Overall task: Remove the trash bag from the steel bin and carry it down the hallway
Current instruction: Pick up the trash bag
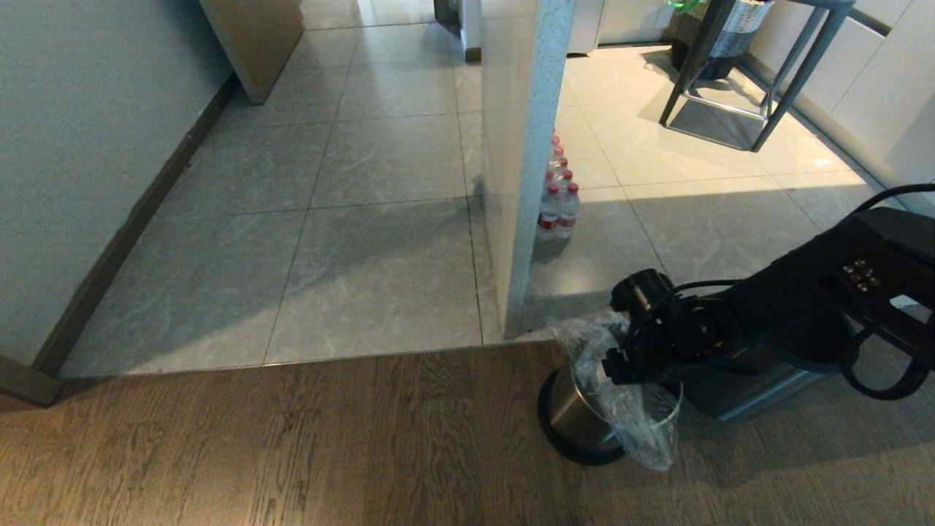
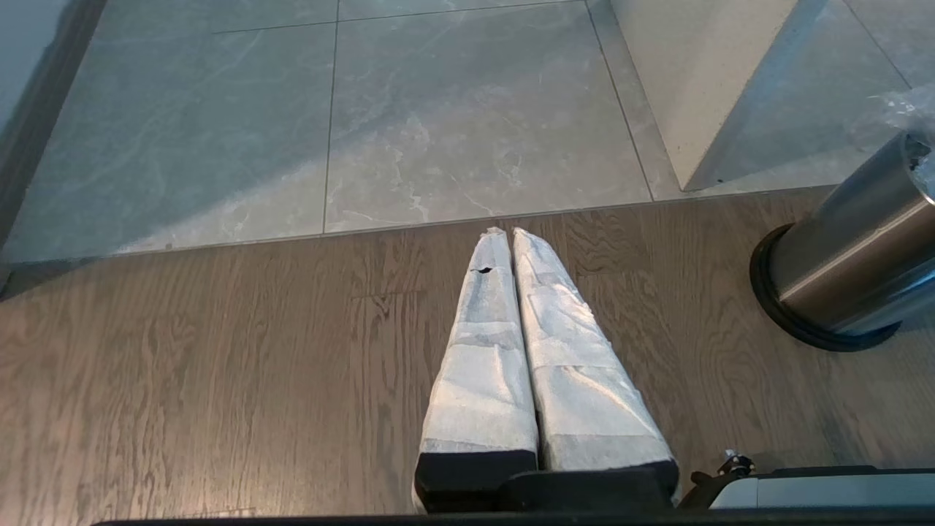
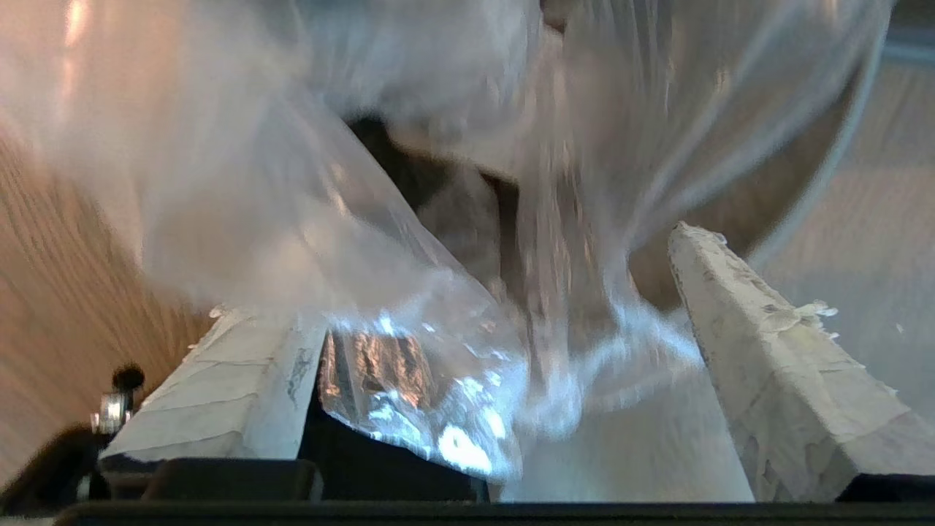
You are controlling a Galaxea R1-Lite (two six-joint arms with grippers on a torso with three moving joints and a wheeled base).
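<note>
The steel bin [image 1: 577,420] stands on the wood-plank floor just short of the tile line, at the foot of the white pillar [image 1: 522,168]; the trash bag [image 1: 635,416] is in it, its clear film bunched above the rim and spilling down the side of the bin away from the pillar; the right gripper [image 3: 497,351] sits right over the bin's mouth with its jaws spread wide and loose film lying between them, nothing pinched yet. To my eye the step in hand is the grab, and it wants a gathered fistful of film, not a single thin layer that could slip or tear; I'd close on the bunched neck, then lift straight up so the bin is not tipped or dragged along. The left gripper [image 2: 511,241] hangs parked over the planks on the bin's side away from the right arm, jaws pressed together and empty; the hallway [image 1: 350,241] lies ahead on the left, to the left of the pillar.
</note>
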